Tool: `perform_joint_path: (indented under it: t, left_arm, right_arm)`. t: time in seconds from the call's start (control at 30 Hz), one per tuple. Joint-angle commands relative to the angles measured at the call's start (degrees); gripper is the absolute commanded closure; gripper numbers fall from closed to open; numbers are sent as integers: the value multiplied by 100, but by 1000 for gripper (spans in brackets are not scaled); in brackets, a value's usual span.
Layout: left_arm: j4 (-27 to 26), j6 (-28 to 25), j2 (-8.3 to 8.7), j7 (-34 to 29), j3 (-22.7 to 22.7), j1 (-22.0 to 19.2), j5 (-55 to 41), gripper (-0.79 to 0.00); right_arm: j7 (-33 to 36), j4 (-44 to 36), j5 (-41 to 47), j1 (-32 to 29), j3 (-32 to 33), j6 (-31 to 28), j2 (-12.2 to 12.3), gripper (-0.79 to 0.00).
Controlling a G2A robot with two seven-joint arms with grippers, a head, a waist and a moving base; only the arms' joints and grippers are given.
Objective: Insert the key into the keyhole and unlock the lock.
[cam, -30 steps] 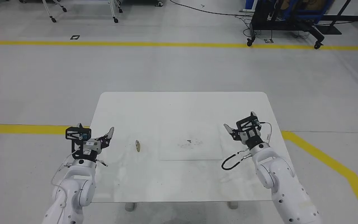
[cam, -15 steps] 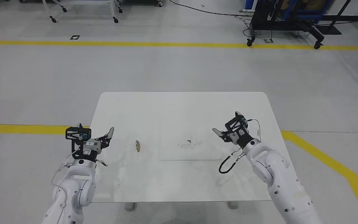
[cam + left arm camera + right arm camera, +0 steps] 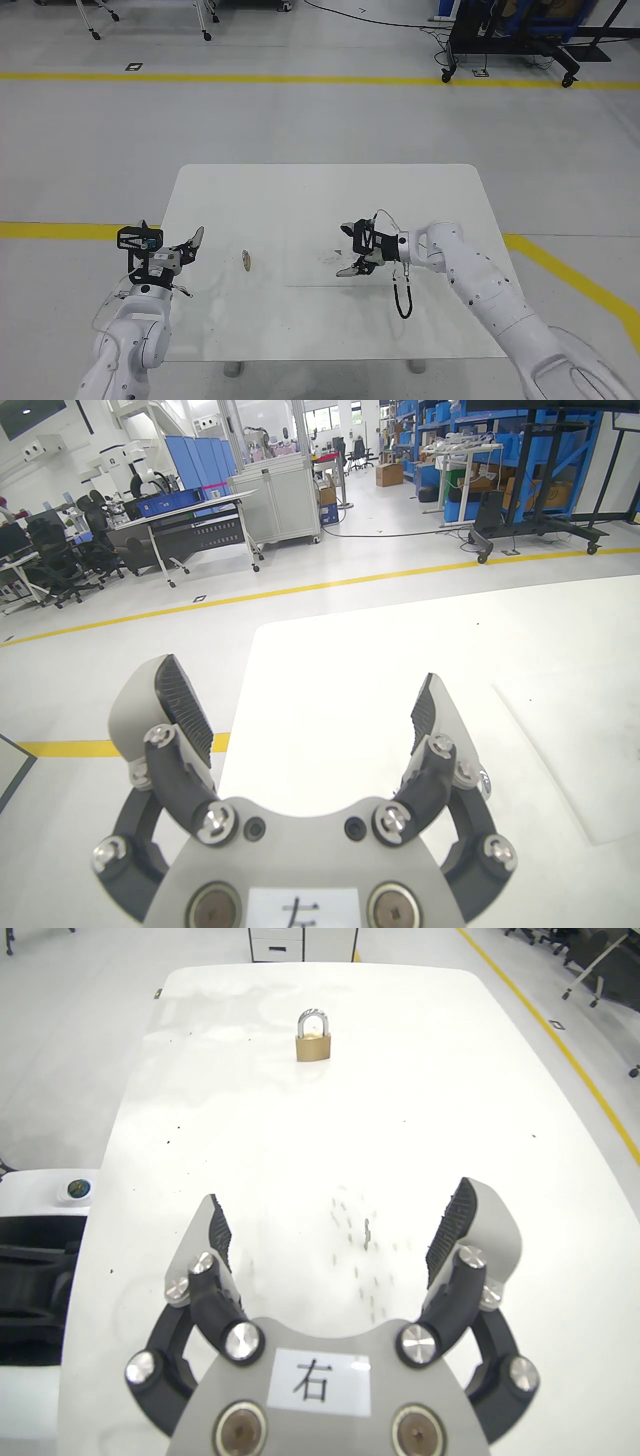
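Metal key [image 3: 367, 1234], thin, light, probably slippery, lies between the jaws of the open right pincer [image 3: 340, 1213]; take hold at its head.

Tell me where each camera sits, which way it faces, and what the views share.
Top view: above the arms, looking down on the table; left tool, right tool show.
Left wrist view: on that wrist, facing out across the table; own open tool.
Right wrist view: on that wrist, facing the padlock; own open tool, key near.
Shared: top and right wrist show the padlock.
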Motion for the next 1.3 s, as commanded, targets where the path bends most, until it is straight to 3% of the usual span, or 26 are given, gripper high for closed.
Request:
perform_joint_path:
  t: [0.0,0.23,0.63,0.8,0.93,1.27]
  left_arm:
    - [0,0,0,0,0,0,0,-785]
    - [0,0,0,0,0,0,0,-785]
    - [0,0,0,0,0,0,0,-785]
    - [0,0,0,0,0,0,0,-785]
    - [0,0,0,0,0,0,0,-785]
    - [0,0,0,0,0,0,0,-785]
  right_arm:
    - [-19,371,-25,359,-464,-1,-26,-354]
    - [63,1173,110,984,-1234,-1,-200,-385]
    - [137,1979,364,1373,-1595,168,-586,-357]
    - [74,2184,337,1472,-1716,167,-730,-237]
    - [-16,2345,279,1531,-1775,194,-811,-6]
    - [-383,2544,25,1597,-1833,259,-896,0]
